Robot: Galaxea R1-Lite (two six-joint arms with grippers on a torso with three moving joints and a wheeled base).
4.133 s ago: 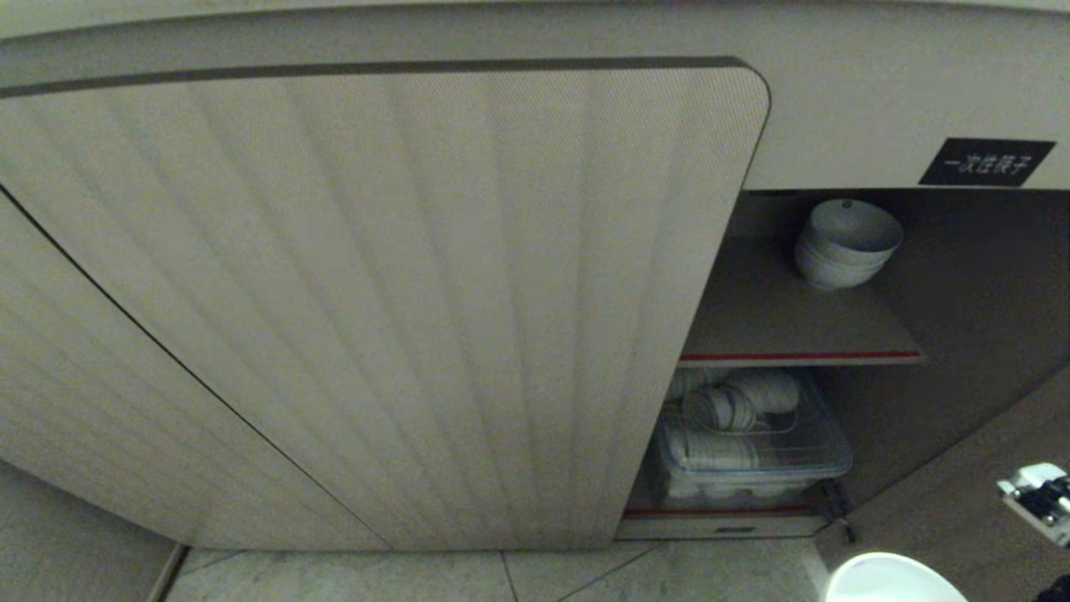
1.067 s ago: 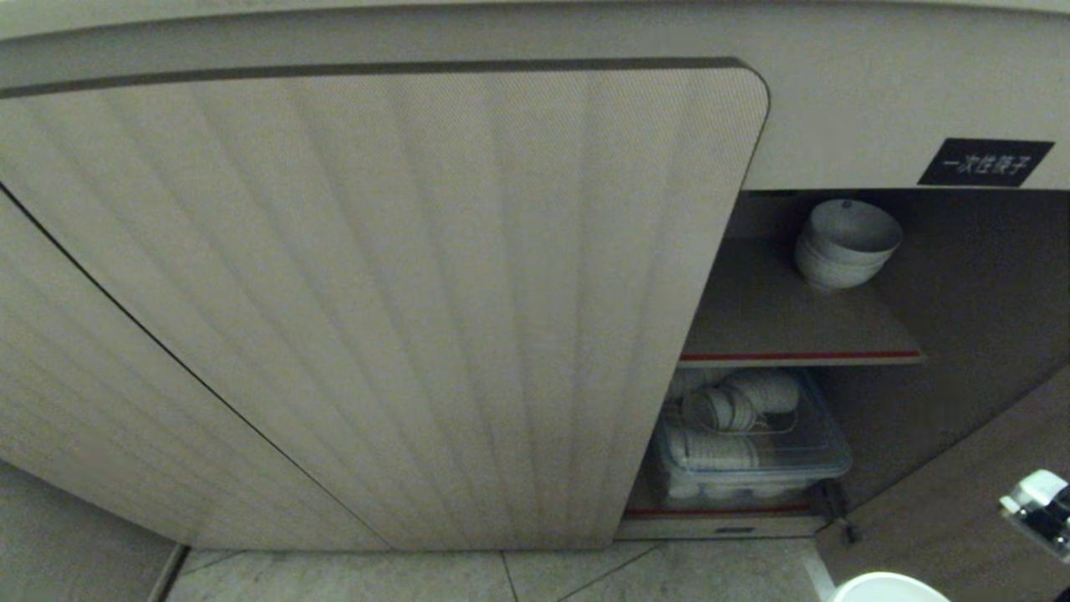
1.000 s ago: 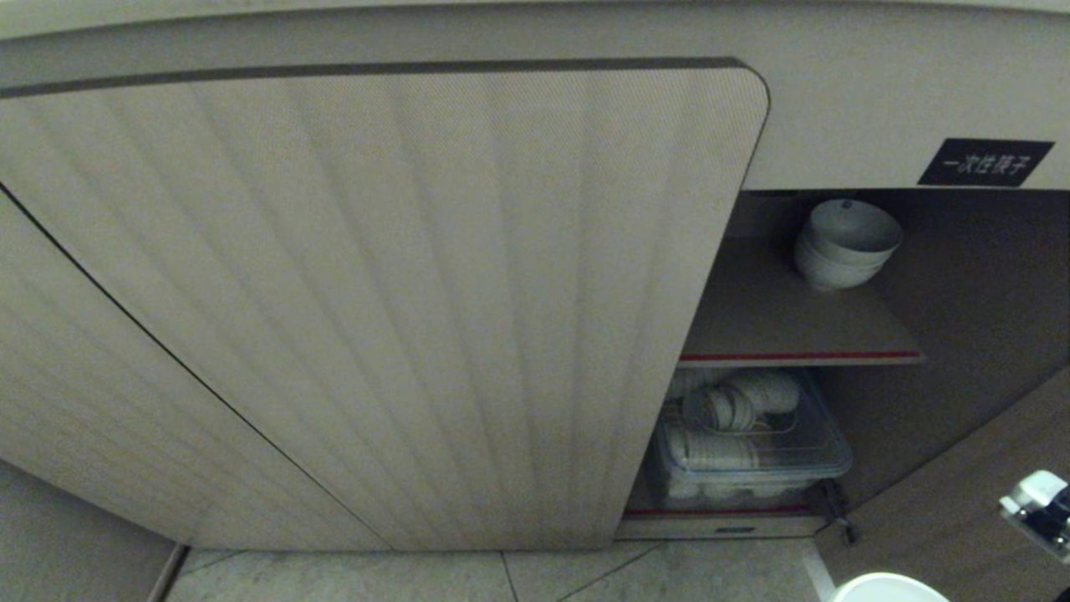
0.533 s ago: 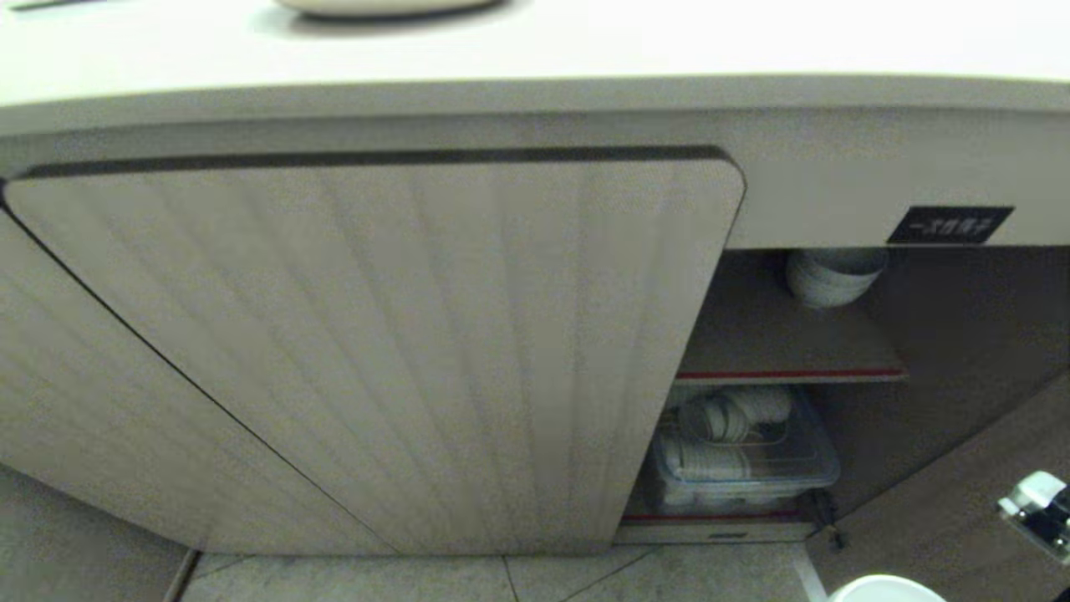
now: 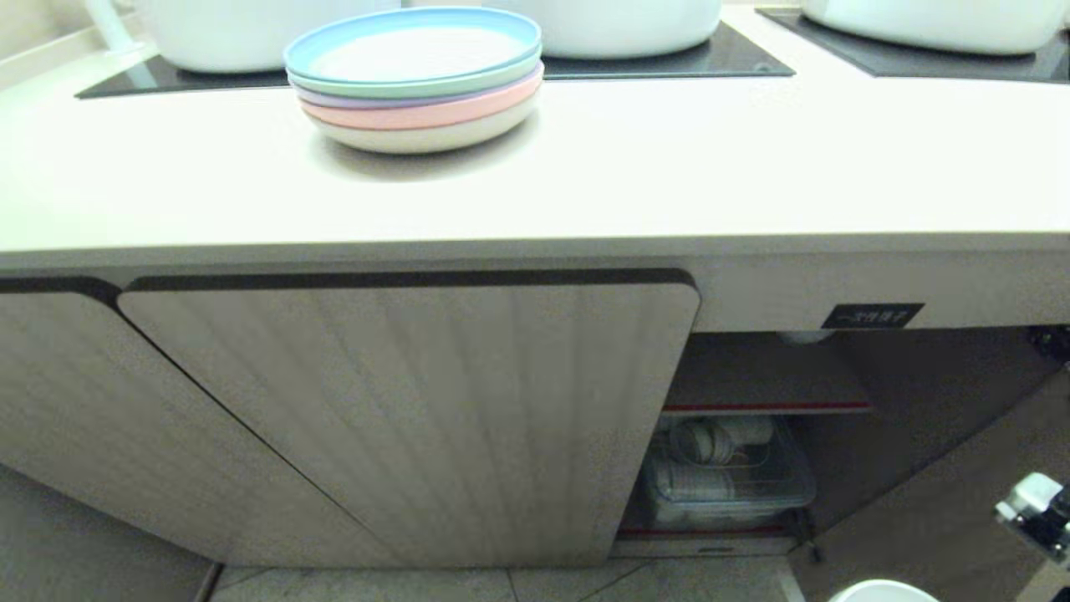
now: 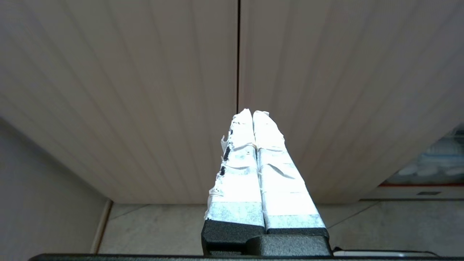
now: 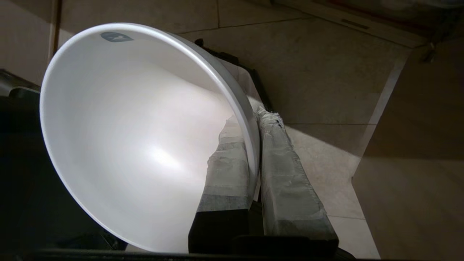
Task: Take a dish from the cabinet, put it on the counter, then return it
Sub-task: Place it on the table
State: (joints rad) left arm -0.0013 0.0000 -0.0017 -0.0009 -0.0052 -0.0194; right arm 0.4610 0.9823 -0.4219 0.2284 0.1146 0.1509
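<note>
The dish (image 7: pixel 137 137), a plain white bowl, hangs low over the floor tiles with my right gripper (image 7: pixel 253 116) shut on its rim, one finger inside and one outside. In the head view only its rim (image 5: pixel 882 592) peeks in at the bottom right, below a part of my right arm (image 5: pixel 1036 514). The cabinet (image 5: pixel 418 401) stands ahead, its right compartment open onto a red-edged shelf (image 5: pixel 765 393). Above it runs the beige counter (image 5: pixel 669 167). My left gripper (image 6: pixel 252 113) is shut on nothing and points at the ribbed doors.
A stack of pastel plates (image 5: pixel 415 79) sits on the counter, with white pots (image 5: pixel 619 25) on black glass panels behind. A clear bin of white bowls (image 5: pixel 727 477) fills the lower compartment. The open brown door (image 5: pixel 936 518) stands at the right beside the dish.
The whole head view has shifted downward as the camera rose: the countertop with its plates has come into sight. The dish stays gripped at the lower right.
</note>
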